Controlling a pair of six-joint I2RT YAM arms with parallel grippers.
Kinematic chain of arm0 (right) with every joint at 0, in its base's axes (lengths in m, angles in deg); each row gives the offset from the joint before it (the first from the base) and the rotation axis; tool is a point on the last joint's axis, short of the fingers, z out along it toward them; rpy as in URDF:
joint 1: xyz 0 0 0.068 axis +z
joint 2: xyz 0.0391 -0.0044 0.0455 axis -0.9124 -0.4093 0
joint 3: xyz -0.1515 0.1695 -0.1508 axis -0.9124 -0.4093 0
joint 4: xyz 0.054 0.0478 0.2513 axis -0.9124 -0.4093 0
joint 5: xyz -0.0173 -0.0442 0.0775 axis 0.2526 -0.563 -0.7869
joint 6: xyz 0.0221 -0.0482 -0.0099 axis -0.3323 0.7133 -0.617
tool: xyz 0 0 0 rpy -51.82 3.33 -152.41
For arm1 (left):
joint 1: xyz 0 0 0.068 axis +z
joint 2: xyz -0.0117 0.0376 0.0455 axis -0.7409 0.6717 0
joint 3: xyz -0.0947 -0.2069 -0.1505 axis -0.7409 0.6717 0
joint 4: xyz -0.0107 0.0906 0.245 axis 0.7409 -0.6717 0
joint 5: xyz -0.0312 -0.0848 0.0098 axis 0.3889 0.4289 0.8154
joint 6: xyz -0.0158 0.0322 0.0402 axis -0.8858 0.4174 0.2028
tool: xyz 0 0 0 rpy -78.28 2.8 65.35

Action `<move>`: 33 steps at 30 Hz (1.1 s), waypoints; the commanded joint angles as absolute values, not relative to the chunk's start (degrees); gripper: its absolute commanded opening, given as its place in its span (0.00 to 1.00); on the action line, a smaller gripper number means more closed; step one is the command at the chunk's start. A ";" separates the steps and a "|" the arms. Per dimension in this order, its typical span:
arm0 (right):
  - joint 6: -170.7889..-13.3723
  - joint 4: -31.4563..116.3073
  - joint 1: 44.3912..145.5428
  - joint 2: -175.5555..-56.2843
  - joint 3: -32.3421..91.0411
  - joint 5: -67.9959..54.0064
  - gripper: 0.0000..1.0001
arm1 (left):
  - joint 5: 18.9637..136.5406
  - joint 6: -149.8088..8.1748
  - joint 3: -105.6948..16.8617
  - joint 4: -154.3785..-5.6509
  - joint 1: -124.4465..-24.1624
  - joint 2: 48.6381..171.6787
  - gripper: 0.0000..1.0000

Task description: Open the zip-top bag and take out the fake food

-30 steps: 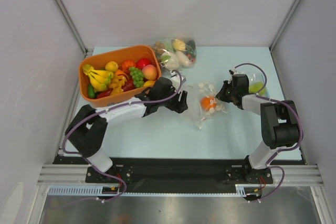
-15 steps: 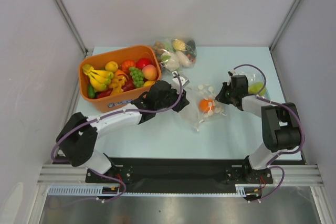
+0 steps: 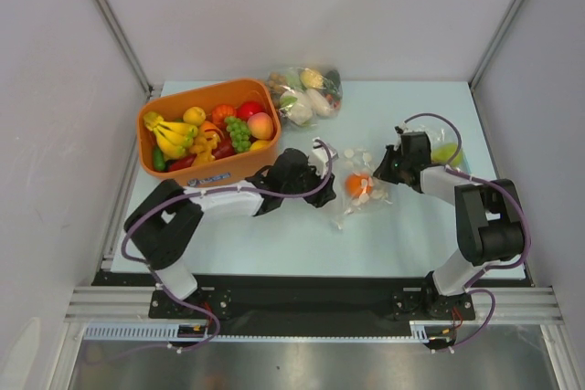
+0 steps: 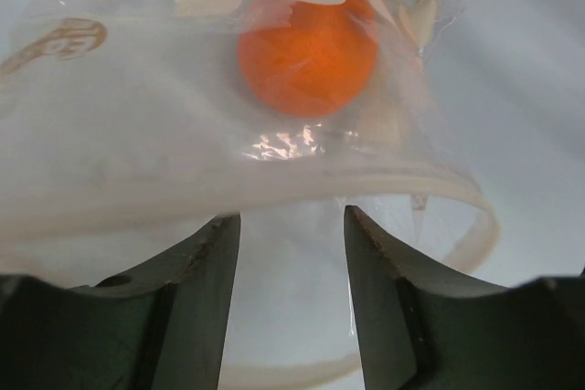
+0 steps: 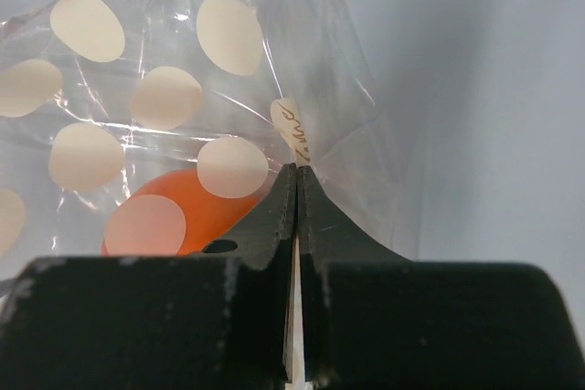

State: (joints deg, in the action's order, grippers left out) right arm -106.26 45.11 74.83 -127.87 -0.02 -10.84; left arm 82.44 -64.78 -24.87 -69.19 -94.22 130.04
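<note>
A clear zip-top bag [image 3: 364, 196] lies mid-table with a toy orange [image 3: 356, 184] inside and pale round dots printed on it. My left gripper [image 3: 322, 173] is open at the bag's left end. In the left wrist view its jaws [image 4: 292, 216] straddle the bag's pale zip rim [image 4: 274, 191], with the orange [image 4: 306, 47] just beyond. My right gripper [image 3: 388, 168] is shut on the bag's right edge. In the right wrist view its closed jaws [image 5: 298, 175] pinch a strip of bag film, with the orange [image 5: 178, 203] and printed dots to the left.
An orange basket [image 3: 155, 154] of toy fruit stands at the back left, close behind my left arm. A second filled clear bag [image 3: 304, 93] lies at the back centre. A green item in plastic [image 3: 446, 152] lies beside my right arm.
My left gripper has moved right to the bag's left end. The bag and orange have shifted slightly left and nearer. My right gripper stays shut on the bag's edge.
</note>
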 commanded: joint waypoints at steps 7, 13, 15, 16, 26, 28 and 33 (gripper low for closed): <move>-106.27 43.55 77.00 -126.07 0.03 -11.57 0.00 | 87.33 -67.58 -30.08 -60.59 -95.09 137.49 0.61; -106.18 43.29 79.11 -126.95 -0.32 -11.48 0.00 | 90.93 -68.90 -31.75 -57.60 -95.09 140.48 0.65; -106.27 43.28 79.55 -127.04 -0.41 -11.57 0.00 | 91.64 -69.34 -32.10 -56.55 -95.09 141.62 0.67; -106.10 43.28 79.64 -126.95 -0.41 -11.57 0.00 | 91.90 -69.43 -32.36 -56.46 -95.09 142.06 0.67; -105.66 41.70 80.43 -125.72 -0.58 -14.12 0.00 | 89.18 -68.38 -33.77 -57.16 -95.27 144.09 0.75; -105.57 41.70 80.69 -125.63 -0.58 -15.17 0.00 | 89.09 -67.94 -34.21 -57.42 -95.44 144.53 0.75; -105.04 41.09 81.22 -125.89 -0.41 -16.75 0.00 | 88.04 -66.80 -35.09 -57.60 -96.23 144.97 0.79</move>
